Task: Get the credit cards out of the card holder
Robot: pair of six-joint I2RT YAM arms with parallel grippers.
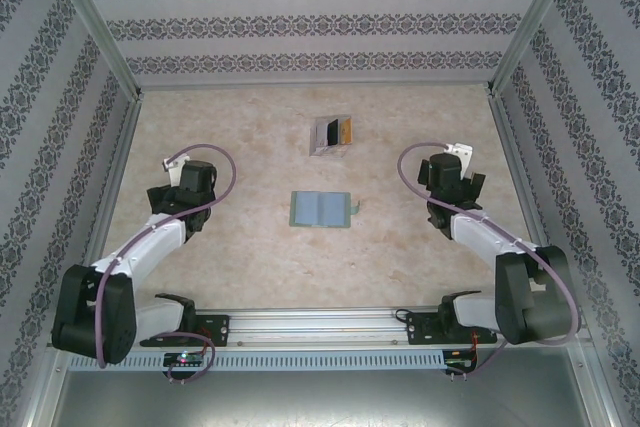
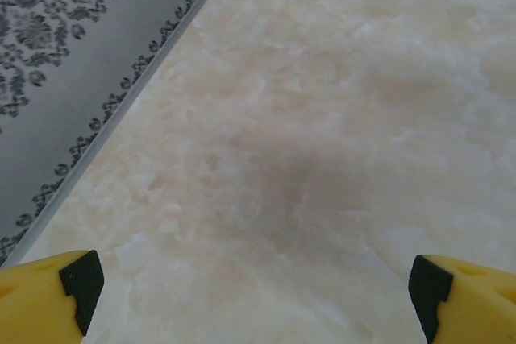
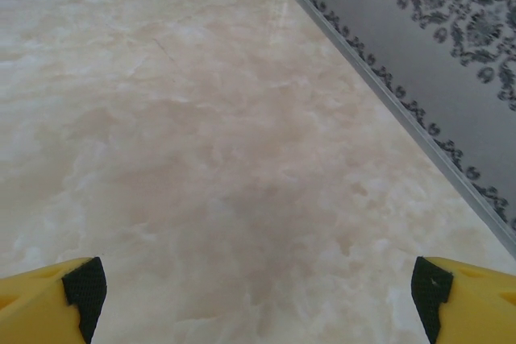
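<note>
Item: card holder (image 1: 321, 209). It lies opened flat near the middle of the table (image 1: 240, 247), pale blue-grey lining up, with its long side running left to right across the arms' front. No credit cards can be made out in its pockets from above. A small pale sliver (image 1: 354, 209) sits at its right edge, too small to say what it is.

Item: clear tray (image 1: 330, 133). It holds black and orange contents and sits just beyond the holder, apart from it.

Item: left gripper (image 2: 254, 283). Its yellow fingers are spread wide and hold nothing, over bare table by the left wall.

Item: right gripper (image 3: 254, 283). It is likewise spread wide and holds nothing, near the right wall.

Relation: the holder lies between the two grippers, inward of each, at much the same reach from either. Its right edge, with the sliver, faces the right arm, which looks the likelier to reach first.
</note>
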